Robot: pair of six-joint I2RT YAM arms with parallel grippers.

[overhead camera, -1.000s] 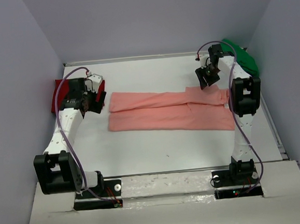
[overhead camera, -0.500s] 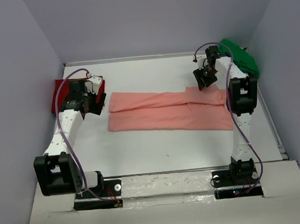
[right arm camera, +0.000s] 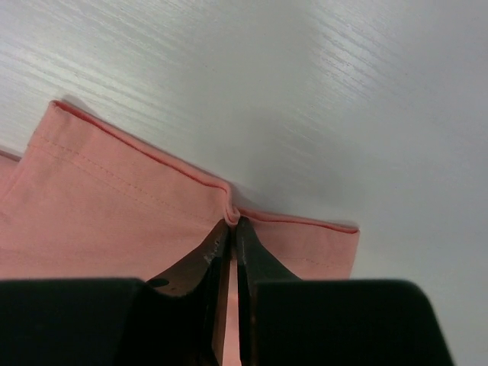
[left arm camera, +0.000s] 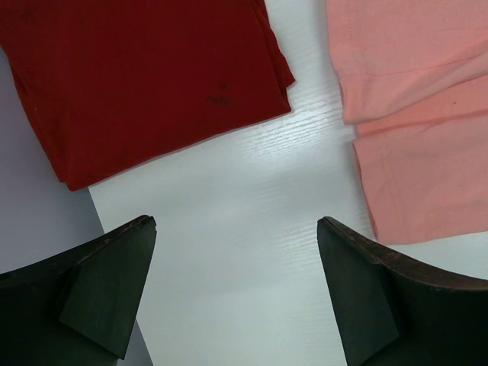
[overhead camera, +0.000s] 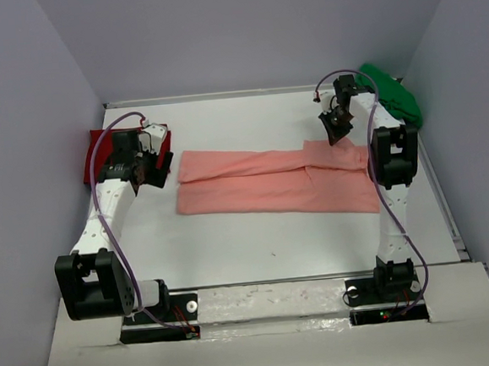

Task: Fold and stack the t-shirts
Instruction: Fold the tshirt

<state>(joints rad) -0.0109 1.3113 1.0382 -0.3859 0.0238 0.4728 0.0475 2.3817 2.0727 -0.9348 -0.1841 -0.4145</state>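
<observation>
Folding step: right claw pinches pink shirt hem near table far-right corner, left claw agape; next, seemingly, lift and fold.

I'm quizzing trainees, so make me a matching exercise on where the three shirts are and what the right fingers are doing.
1 pink shirt
2 red shirt
3 green shirt
4 right fingers

A far right corner
B pinched shut
C in the middle
D left edge

Pairs: 1-C, 2-D, 3-A, 4-B
</observation>
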